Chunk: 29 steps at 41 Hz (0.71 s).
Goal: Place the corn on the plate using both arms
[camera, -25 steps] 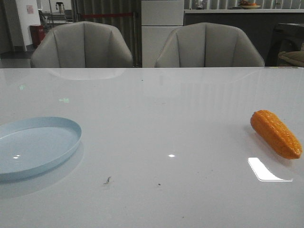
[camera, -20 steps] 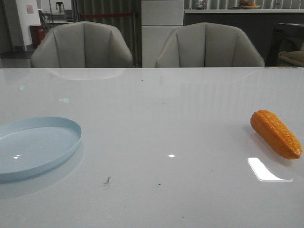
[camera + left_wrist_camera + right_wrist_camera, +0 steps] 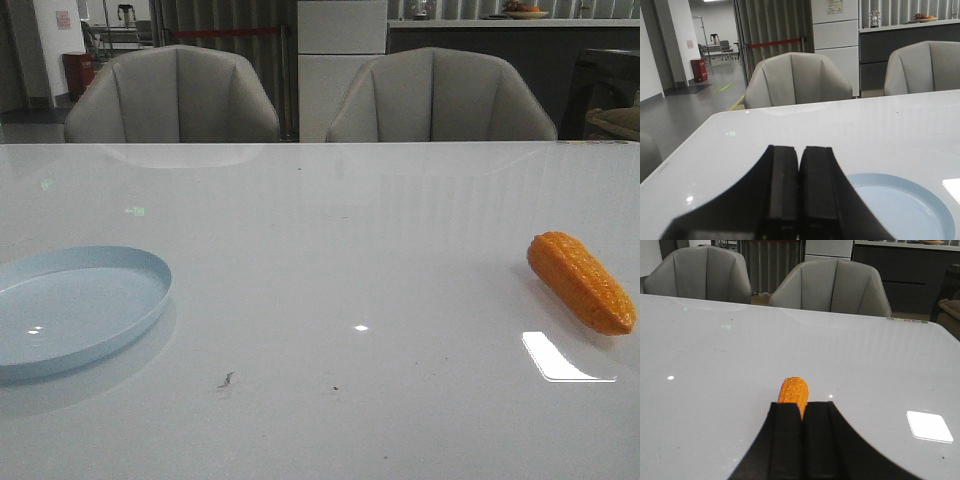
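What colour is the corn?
Orange, with bumpy kernel rows; the corn shows best in the front view.

2 grey chairs (image 3: pixel 172 95) (image 3: pixel 440 97) stand behind the glossy white table (image 3: pixel 330 250), with a small dark speck (image 3: pixel 226 380) on it.

Office or showroom-like hall: glossy white table (image 3: pixel 320 230), grey upholstered chairs (image 3: pixel 172 95), red barrier belt (image 3: pixel 776 43), dark counter (image 3: pixel 480 45).

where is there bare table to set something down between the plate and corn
The widest free patch is the table middle, bordered by the plate at the left edge and the corn at the right. The far half toward the chairs is bare too. Nowhere is crowded.
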{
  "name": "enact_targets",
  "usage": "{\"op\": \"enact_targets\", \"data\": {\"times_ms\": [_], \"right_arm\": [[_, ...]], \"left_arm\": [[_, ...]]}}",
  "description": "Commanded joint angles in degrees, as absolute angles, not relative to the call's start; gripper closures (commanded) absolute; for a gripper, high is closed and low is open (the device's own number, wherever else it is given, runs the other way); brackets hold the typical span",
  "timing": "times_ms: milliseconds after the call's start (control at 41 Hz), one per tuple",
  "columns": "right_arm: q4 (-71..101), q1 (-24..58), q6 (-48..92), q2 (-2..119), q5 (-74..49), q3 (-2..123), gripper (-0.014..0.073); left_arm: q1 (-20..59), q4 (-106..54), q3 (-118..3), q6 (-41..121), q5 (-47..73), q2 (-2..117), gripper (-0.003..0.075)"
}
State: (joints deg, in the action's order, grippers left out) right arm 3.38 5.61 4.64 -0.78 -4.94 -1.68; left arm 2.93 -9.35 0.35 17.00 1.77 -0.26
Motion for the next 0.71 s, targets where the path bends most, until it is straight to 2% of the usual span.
{"op": "enact_targets", "data": {"times_ms": [0,488,683], "right_arm": [[2.8,5.6,4.5,-2.0,0.0,-0.4,0.0529],[2.8,5.6,4.5,-2.0,1.8,-0.4,0.0529],[2.8,5.6,4.5,-2.0,6.1,-0.4,0.0529]], "left_arm": [[3.2,-9.7,2.5,16.4,-2.3,-1.2,0.0631],[3.2,-9.7,2.5,16.4,-3.6,-1.2,0.0631],[3.2,-9.7,2.5,16.4,-10.5,-1.2,0.0631]]}}
